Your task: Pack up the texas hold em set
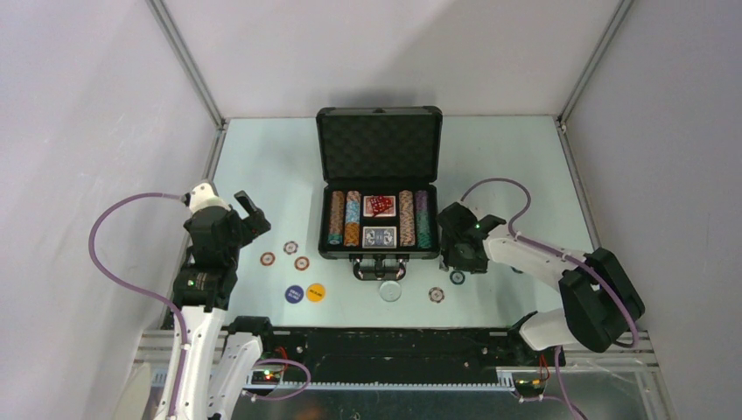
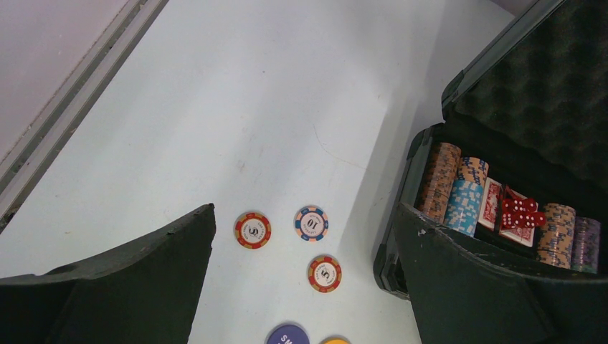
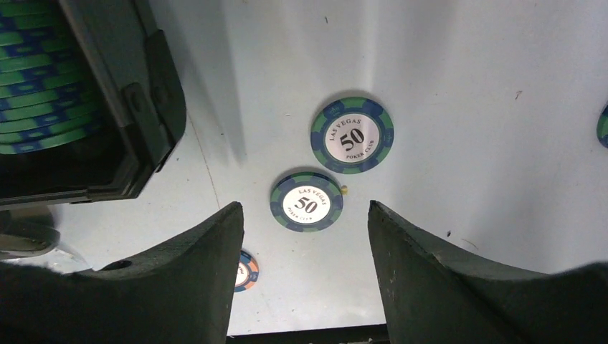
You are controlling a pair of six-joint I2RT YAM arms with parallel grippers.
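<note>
A pale blue desk (image 1: 262, 157) between grey walls carries the open black case (image 1: 378, 140) at its centre, lid upright, with chip rows (image 1: 344, 219), two decks (image 1: 380, 236) and red dice (image 1: 379, 205) inside. Writing on the purple button (image 1: 294, 294) marks a blind; that on the yellow button (image 1: 315, 292) is too small to read. The left gripper (image 2: 305, 215) is spread wide and empty above loose chips (image 2: 252, 230) marked 5, 10 and 5. The right gripper (image 3: 305, 206), likewise spread, holds nothing. A 50 chip (image 3: 306, 201) reading "LAS VEGAS POKER CLUB" lies between its fingers, a twin chip (image 3: 352, 135) just beyond, and an orange-edged chip (image 3: 247, 271) half hidden behind one finger.
</note>
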